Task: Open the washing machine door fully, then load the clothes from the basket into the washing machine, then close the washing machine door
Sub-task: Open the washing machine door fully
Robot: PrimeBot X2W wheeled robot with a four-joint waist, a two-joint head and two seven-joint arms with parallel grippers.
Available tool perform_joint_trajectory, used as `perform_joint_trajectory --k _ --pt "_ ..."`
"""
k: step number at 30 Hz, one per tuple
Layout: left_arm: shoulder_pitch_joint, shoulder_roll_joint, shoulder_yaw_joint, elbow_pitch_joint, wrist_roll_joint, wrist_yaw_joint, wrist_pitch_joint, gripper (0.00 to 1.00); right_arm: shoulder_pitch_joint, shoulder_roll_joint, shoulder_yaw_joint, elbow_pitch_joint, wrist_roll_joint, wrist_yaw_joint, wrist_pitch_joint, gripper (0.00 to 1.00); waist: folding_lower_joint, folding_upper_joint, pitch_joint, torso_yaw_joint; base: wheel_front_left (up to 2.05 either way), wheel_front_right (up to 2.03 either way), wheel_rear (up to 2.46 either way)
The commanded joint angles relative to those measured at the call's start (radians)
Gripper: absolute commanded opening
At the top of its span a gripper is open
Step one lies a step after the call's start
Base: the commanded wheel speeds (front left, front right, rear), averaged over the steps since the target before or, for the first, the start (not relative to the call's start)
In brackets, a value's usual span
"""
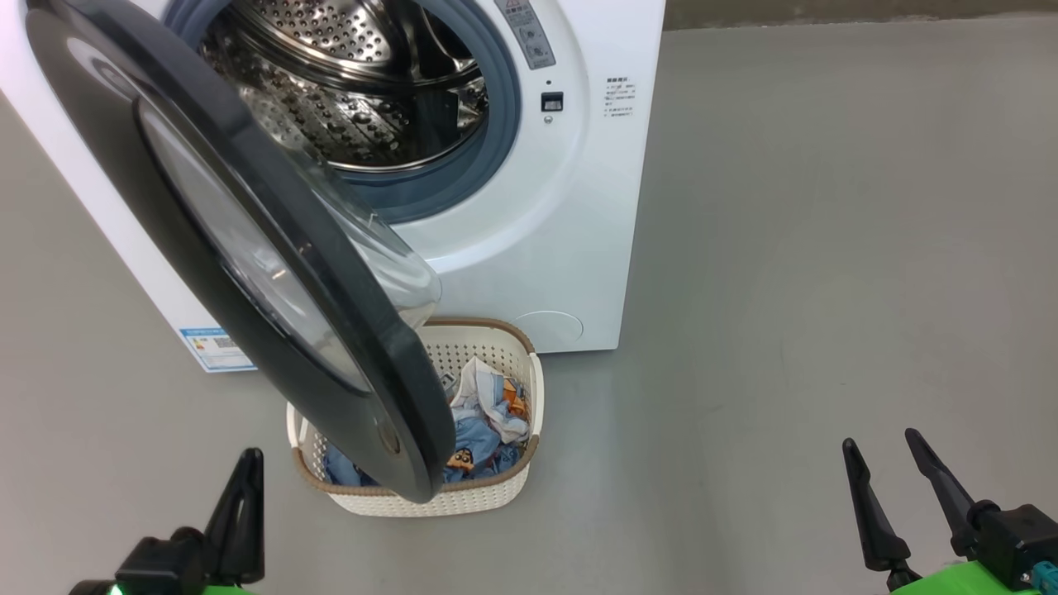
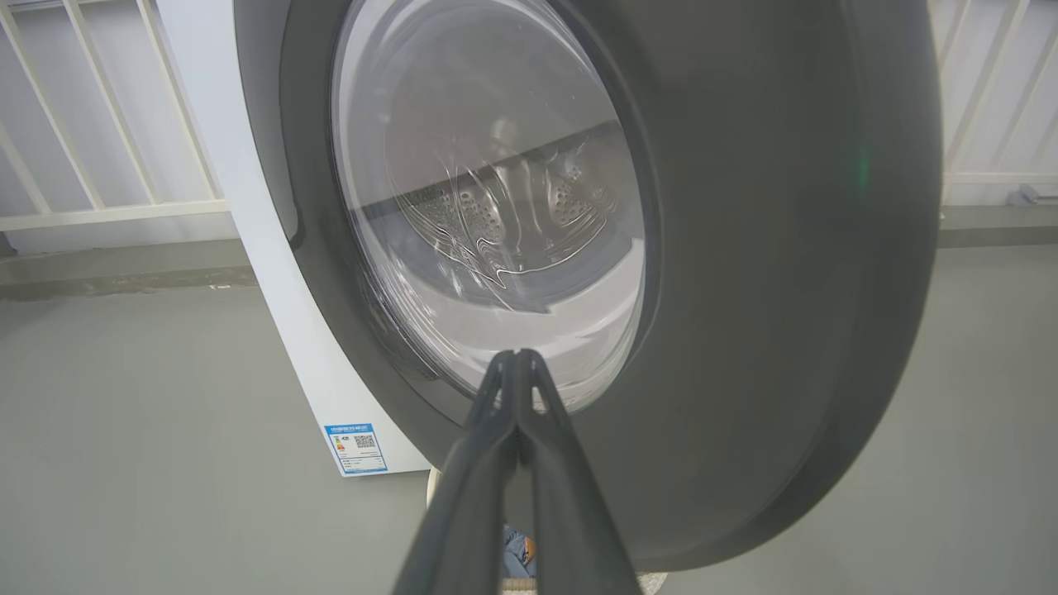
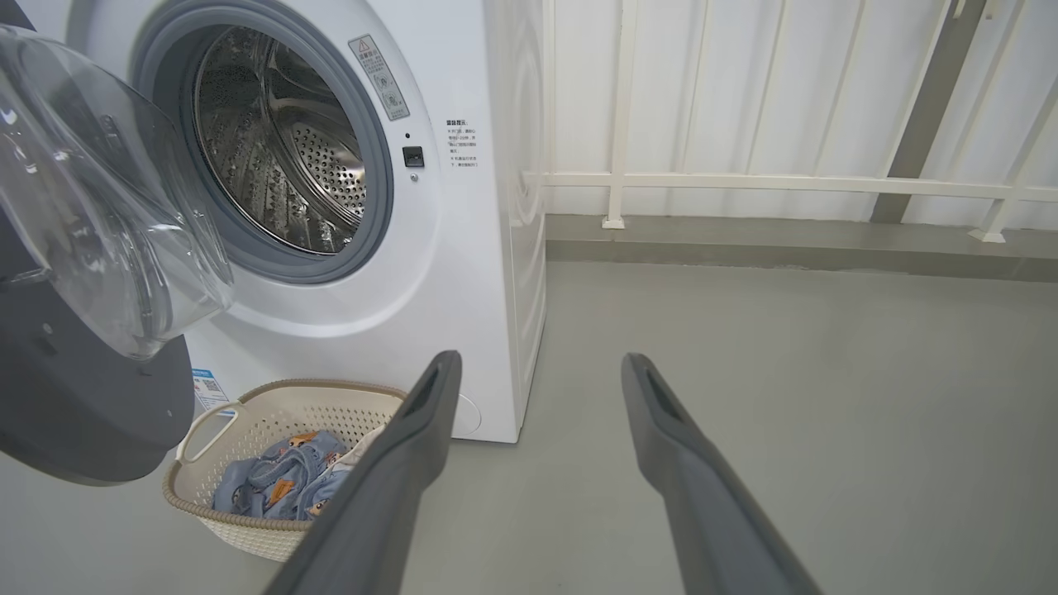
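The washing machine [image 1: 570, 207] stands with its steel drum [image 1: 347, 83] exposed. Its round black door [image 1: 240, 240] hangs partly open, swung out over the basket [image 1: 496, 496]. The cream basket sits on the floor in front of the machine and holds the light blue clothes [image 1: 488, 430]. My left gripper [image 1: 248, 463] is shut with nothing in it, low at the left, short of the door's outer face [image 2: 744, 289]. My right gripper [image 1: 880, 454] stands open over bare floor at the right. In the right wrist view the basket [image 3: 273, 413] and clothes [image 3: 281, 475] lie left of my open fingers [image 3: 413, 446].
Grey floor [image 1: 826, 289] spreads to the right of the machine. A white railing [image 3: 744, 182] and a low kerb run along the wall behind. A blue sticker [image 1: 211, 347] sits at the machine's lower left corner.
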Motion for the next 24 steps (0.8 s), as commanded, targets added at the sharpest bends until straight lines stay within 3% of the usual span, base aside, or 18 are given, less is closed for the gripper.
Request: perform_joint_trajectory --k 1,12,24 --pt "-0.033 0.008 0.037 -0.039 -0.015 -0.006 -0.006 0.0 0.001 -0.008 0.017 -0.02 -0.002 0.002 -0.012 1.0 0.0 0.0 0.0 0.002 0.0 0.0 0.0" --pt "-0.151 0.025 0.028 -0.219 0.003 -0.018 -0.006 0.0 0.004 0.009 -0.005 -0.003 0.0 0.002 -0.012 1.0 0.0 0.0 -0.007 0.01 0.0 0.0 0.0" --pt "-0.348 0.049 -0.137 -0.435 0.023 -0.042 0.09 0.0 -0.009 0.018 -0.004 0.0 0.002 0.002 -0.012 1.0 0.0 0.0 -0.013 0.001 0.0 0.0 0.0"
